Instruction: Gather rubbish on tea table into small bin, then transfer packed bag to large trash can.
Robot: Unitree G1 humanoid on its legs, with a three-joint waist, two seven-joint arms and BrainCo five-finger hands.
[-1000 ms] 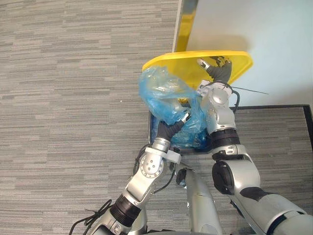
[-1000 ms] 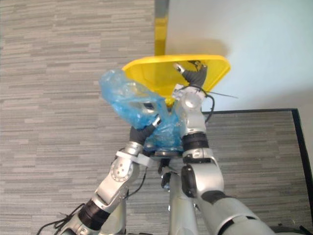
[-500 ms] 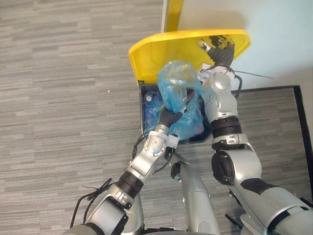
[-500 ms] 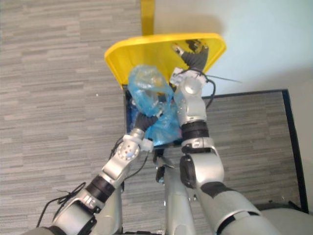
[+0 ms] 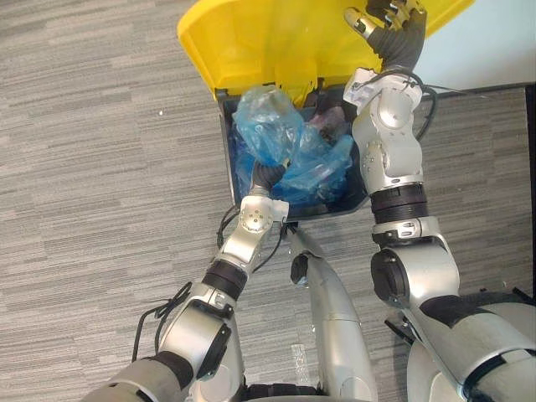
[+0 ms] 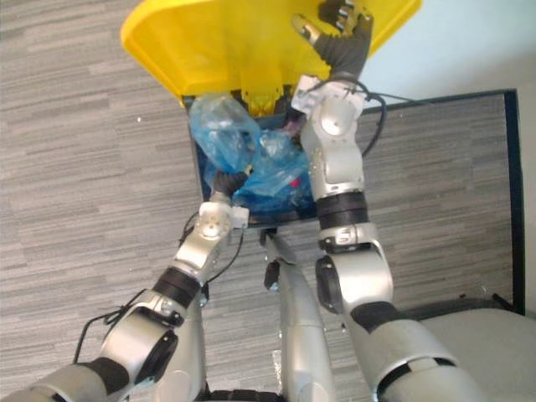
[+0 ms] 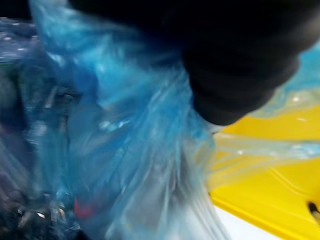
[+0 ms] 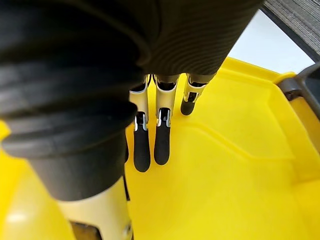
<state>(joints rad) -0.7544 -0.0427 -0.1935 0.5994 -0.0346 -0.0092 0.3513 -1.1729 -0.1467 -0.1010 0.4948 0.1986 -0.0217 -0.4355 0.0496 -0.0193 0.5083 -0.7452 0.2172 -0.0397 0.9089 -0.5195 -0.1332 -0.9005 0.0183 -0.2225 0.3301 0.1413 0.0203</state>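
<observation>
Blue bag [image 5: 270, 132]: we see it in the mouth of the trash can [image 5: 227, 159], under the raised yellow lid [image 5: 251, 42].
Left hand [image 5: 265, 176]: against the bag; we cannot tell its grip.
Right hand [image 5: 389, 29]: fingers straight, flat on the lid.

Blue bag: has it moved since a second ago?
Yes. The blue bag bulged past the yellow lid on the left; now it sits inside the large trash can.
</observation>
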